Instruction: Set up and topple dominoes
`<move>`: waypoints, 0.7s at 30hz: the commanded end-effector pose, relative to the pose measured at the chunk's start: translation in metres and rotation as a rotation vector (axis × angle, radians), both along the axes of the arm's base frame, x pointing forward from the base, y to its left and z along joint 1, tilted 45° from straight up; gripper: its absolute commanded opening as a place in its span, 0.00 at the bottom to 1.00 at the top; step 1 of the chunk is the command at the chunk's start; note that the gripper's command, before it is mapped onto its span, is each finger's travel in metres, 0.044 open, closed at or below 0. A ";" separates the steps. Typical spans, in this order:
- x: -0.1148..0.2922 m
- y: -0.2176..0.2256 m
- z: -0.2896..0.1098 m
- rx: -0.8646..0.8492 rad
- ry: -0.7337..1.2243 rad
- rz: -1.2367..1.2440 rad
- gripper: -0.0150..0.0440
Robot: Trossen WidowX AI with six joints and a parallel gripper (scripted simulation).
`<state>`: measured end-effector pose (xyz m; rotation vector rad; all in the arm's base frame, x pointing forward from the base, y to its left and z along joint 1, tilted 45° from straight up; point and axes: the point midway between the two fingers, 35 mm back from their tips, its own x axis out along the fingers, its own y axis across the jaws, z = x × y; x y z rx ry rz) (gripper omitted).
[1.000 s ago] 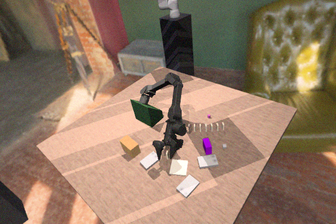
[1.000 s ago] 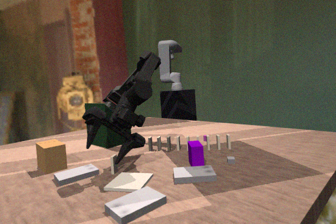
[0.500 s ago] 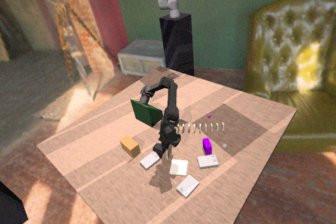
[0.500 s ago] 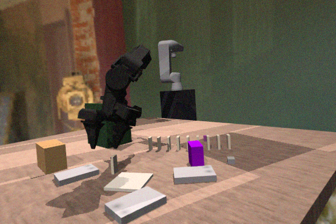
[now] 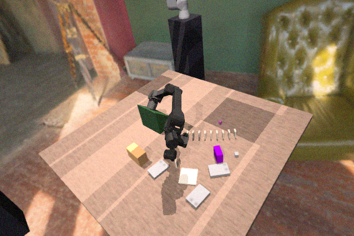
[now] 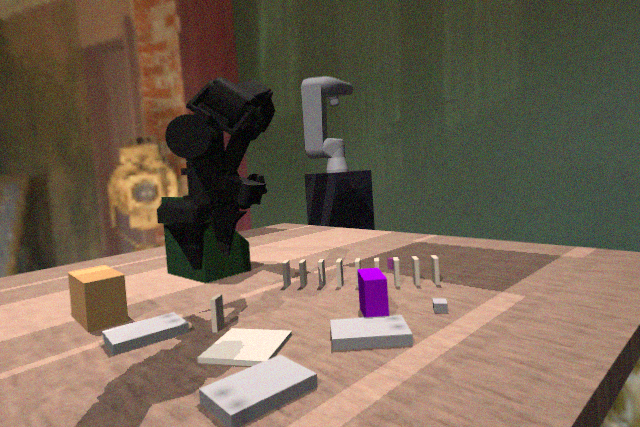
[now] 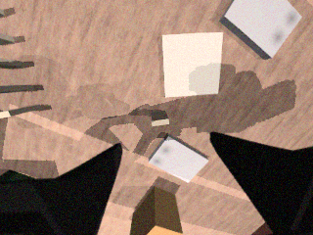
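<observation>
A row of several pale dominoes (image 5: 211, 134) (image 6: 356, 271) stands across the middle of the wooden table (image 5: 280, 130); in the wrist view the row (image 7: 22, 89) shows at the left edge. One lone pale domino (image 5: 176, 163) (image 6: 217, 312) (image 7: 159, 118) stands upright apart from the row, nearer the front, between a grey slab and a cream tile. My gripper (image 5: 171, 155) (image 7: 165, 141) is open and empty. It hangs well above the lone domino, fingers pointing down, and touches nothing.
An orange cube (image 5: 136, 153) (image 6: 98, 297), three grey slabs (image 5: 157, 168) (image 5: 218, 169) (image 5: 197, 195), a cream tile (image 5: 188, 176) (image 7: 192, 64), a purple block (image 5: 218, 153) (image 6: 372, 292) and a small grey cube (image 5: 236, 153) lie in front of the row. A green box (image 5: 151, 119) stands by the arm's base.
</observation>
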<state>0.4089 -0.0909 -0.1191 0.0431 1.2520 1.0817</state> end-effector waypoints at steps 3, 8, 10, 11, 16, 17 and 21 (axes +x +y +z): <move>-0.002 0.023 -0.023 0.015 -0.006 0.007 1.00; -0.006 0.046 -0.046 0.018 -0.006 0.007 1.00; -0.006 0.046 -0.046 0.018 -0.006 0.007 1.00; -0.006 0.046 -0.046 0.018 -0.006 0.007 1.00; -0.006 0.051 -0.051 0.018 -0.006 0.007 1.00; -0.007 0.052 -0.052 0.018 -0.006 0.007 1.00; -0.007 0.056 -0.056 0.019 -0.006 0.008 1.00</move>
